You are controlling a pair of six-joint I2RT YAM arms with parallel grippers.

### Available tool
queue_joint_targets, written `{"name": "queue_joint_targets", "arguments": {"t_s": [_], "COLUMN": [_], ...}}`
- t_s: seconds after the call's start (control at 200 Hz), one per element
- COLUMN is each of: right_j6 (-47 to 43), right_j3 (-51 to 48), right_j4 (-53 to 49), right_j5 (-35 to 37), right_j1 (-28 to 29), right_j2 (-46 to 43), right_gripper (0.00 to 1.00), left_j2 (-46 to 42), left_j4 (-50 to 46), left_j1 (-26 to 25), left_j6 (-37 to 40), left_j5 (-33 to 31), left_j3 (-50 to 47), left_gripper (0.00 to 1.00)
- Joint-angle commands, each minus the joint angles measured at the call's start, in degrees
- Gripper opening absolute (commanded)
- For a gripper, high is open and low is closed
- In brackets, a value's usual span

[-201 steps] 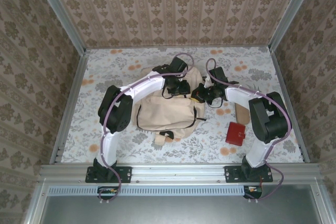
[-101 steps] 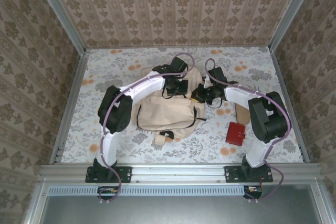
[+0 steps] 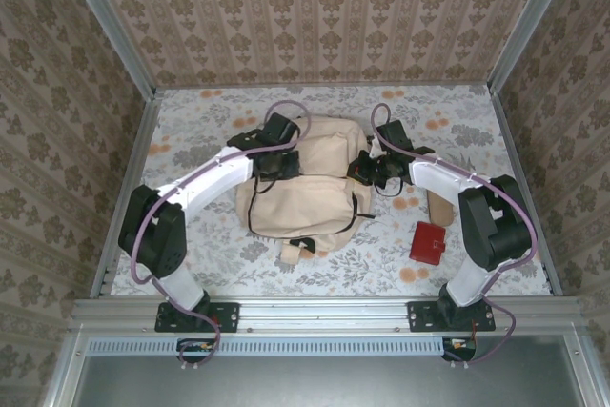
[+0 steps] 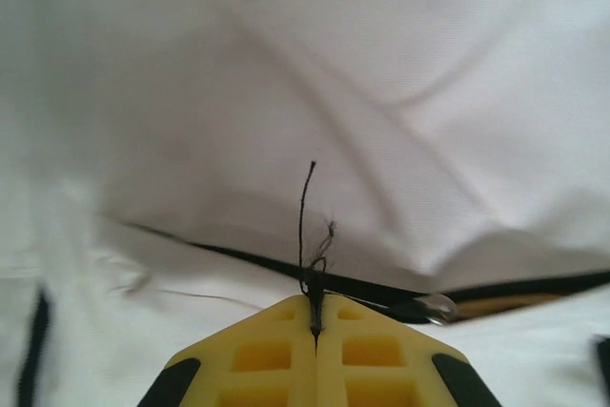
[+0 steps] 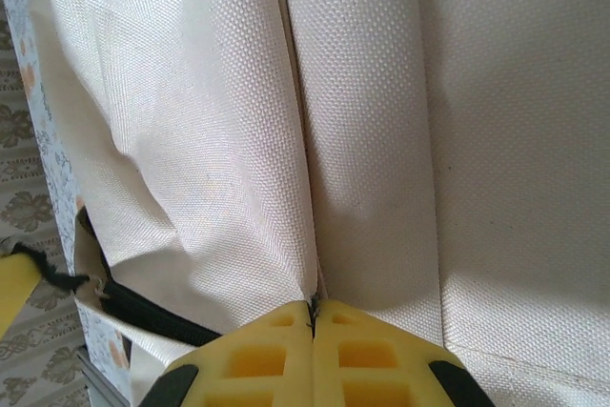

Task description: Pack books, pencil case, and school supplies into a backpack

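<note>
Change since earlier: the left arm has swung outward, carrying the left claw (image 3: 274, 163) from the top middle of the backpack (image 3: 315, 207) to its upper left corner. The backpack's upper part now spreads wider to that side. The right arm has barely shifted.
Backpack: cream-beige and soft, it lies flat near the middle of the floral table (image 3: 200, 131), between the two arms, with its dark zipper lines showing.
Left claw: clenched, its yellow tips pressed together in the left wrist view (image 4: 313, 300). A thin dark thread (image 4: 303, 216) is pinched between them, just above the backpack's dark zipper (image 4: 534, 285).
Right claw: clenched at the backpack's upper right edge (image 3: 364, 171). In the right wrist view its yellow tips (image 5: 313, 304) nip a fold of the cream fabric.
Red pouch (image 3: 428, 242): small and squarish, on the table to the lower right of the backpack, apart from it.
Tan object (image 3: 440, 207): just right of the backpack, partly hidden by the right arm; what it is cannot be told.
Strap end (image 3: 300, 250): a beige tab with a dark buckle, at the backpack's near edge.
</note>
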Motion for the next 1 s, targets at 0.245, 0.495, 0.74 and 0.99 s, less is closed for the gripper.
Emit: {"name": "queue_joint_targets", "arguments": {"t_s": [0.245,0.495,0.74,0.99], "right_j6": [-3.01,-8.56,-12.71,-13.74], "right_j3": [3.73,8.46,5.87,-0.5], "right_j4": [-6.67,-12.61,-22.06,-31.03], "right_j5": [5.66,5.75,22.57,44.14], "right_j1": [-0.1,1.68,-2.01,-12.29], "right_j2": [0.69,0.57,-9.89,-13.29], "right_gripper": [0.01,0.25,0.81,1.0], "left_j2": [-1.75,-5.11,-13.29,-19.05], "left_j4": [1.62,1.31,0.02,-3.08], "left_j1": [13.56,16.89,16.16,16.2], "left_j6": [1.33,0.88,0.09,1.37], "left_j5": [-5.44,-4.43,0.77,1.71], "left_j3": [-7.18,-10.16,-16.31,-16.17], "left_gripper": [0.0,0.0,0.0,0.6]}}
